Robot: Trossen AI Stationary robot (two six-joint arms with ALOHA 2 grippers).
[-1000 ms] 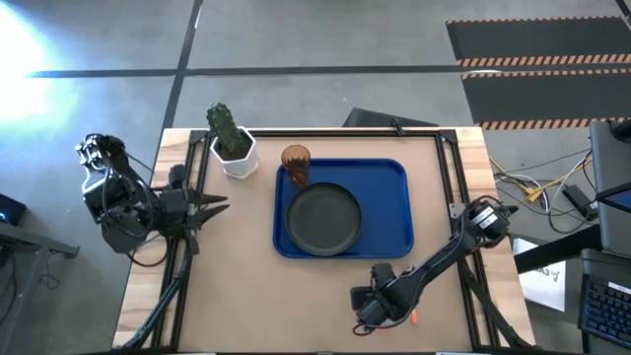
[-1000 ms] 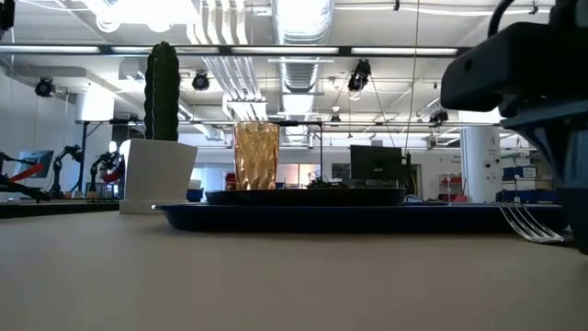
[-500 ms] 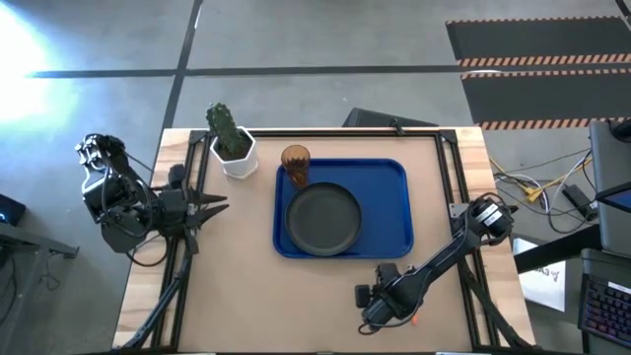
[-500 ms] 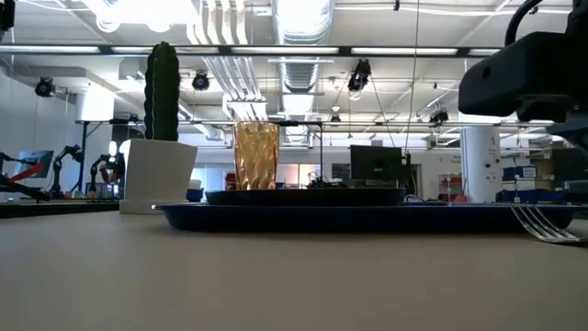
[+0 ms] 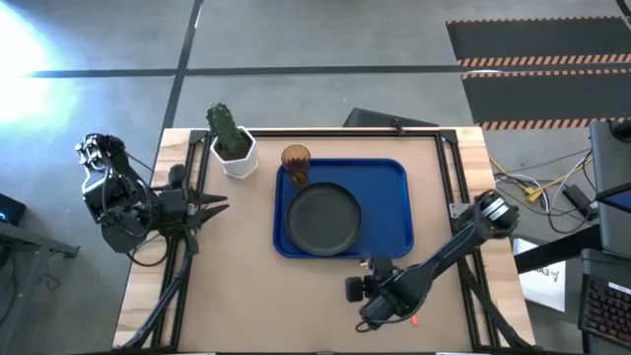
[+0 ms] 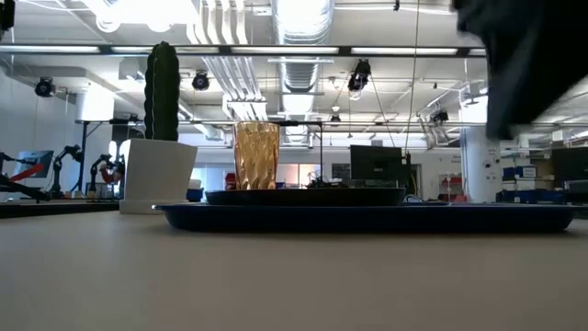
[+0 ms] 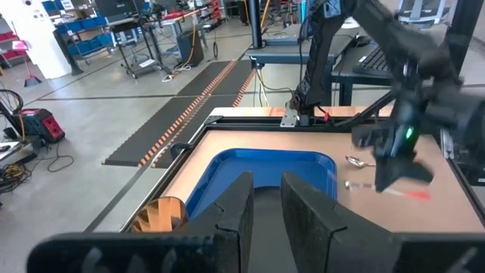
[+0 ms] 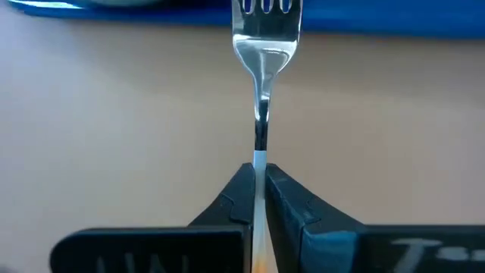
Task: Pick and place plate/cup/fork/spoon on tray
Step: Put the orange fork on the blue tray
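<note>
Dark metal fills the left side of my overhead view, where the left arm waits off the desk's [image 5: 227, 296] left edge with its pincer [image 5: 219, 206] pointing inward over the bare wood; in its own wrist view the two fingers [image 7: 241, 199] stand slightly parted with nothing between them. Just to the right, near the far left corner of the desk, I see a white pot with a green cactus [image 5: 231, 146]. Beside it begins the tray [image 5: 394, 197], blue, lying in the middle of the desk. The cup [image 5: 295, 161] stands upright in the tray's far left corner, and the plate [image 5: 323, 218] rests flat on the tray just in front of it, filling the left and centre part. From desk height the cup [image 6: 256, 156] rises amber behind the plate's dark rim [image 6: 303, 196], with the tray's edge [image 6: 367, 217] below. Further right, just off the tray's near edge, the right pincer [image 5: 373, 289] hangs at the end of its outstretched arm. Its wrist view shows me the fingers pressed together on the fork [image 8: 263, 61], pinching the shaft near the orange handle, tines pointing toward the tray's blue rim [image 8: 379, 26]. From the left wrist view, the spoon [image 7: 359, 161] lies on the desk beyond the tray, on its right side, near the right arm.
</note>
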